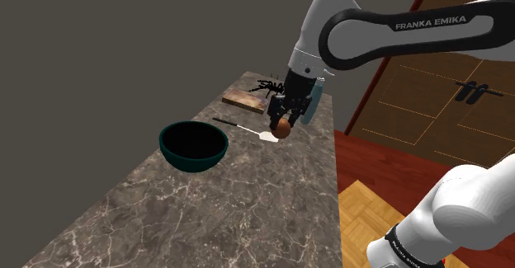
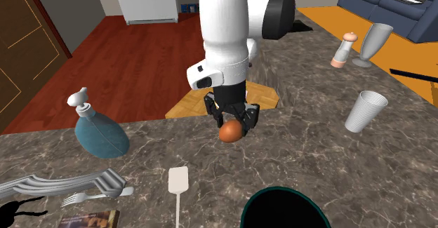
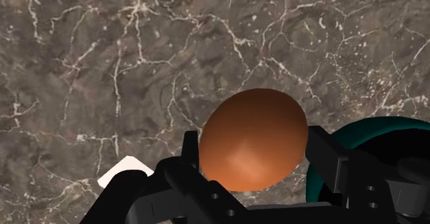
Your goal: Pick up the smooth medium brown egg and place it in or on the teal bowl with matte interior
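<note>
Smooth, glossy brown egg [image 3: 253, 140] clasped in the gripper [image 1: 283, 129], lifted clear of the marbled counter [image 1: 248, 204] — the teal bowl [image 1: 198, 165] stands upright on that counter nearby, round and deep, its inside dark

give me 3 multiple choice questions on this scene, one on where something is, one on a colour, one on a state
1. Where is the smooth brown egg? A held in the black gripper above the dark marble counter; B lying on the counter; C in a drawer.
2. What colour is the flat spatula on the counter? A red; B white; C green.
3. How is the ribbed white cup placed? A on its side; B upside down; C upright.
Answers: 1 A, the fingers clasp the egg clear of the surface; 2 B, the blade is white, though the handle is black; 3 C, it stands mouth up.
</note>
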`<state>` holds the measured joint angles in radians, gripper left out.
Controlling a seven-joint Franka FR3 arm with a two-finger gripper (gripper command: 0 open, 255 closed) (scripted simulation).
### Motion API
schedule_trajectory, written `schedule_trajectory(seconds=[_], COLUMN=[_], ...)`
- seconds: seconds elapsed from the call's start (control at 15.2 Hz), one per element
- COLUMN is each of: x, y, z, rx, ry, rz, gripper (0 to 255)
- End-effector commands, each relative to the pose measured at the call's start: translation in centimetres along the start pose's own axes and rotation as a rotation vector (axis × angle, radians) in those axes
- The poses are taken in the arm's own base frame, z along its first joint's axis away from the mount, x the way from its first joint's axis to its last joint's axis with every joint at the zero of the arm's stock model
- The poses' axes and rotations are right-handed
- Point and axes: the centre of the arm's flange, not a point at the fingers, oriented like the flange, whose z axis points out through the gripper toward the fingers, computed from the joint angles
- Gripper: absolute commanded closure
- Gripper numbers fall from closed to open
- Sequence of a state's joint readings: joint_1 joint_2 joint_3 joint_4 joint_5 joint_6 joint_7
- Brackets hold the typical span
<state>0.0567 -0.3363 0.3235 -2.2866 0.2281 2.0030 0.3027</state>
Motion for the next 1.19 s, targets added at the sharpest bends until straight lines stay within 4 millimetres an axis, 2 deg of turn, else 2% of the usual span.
schedule_trajectory(seconds=[0.0, 0.26, 1.12], x=[0.0, 0.0, 8.8], y=[-0.1, -0.3, -15.1], z=[-1.0, -2.8, -2.2], rx=[0.000, 0.000, 0.000], ry=[0.000, 0.000, 0.000], rz=[0.000, 0.000, 0.000], gripper=[255, 255, 255])
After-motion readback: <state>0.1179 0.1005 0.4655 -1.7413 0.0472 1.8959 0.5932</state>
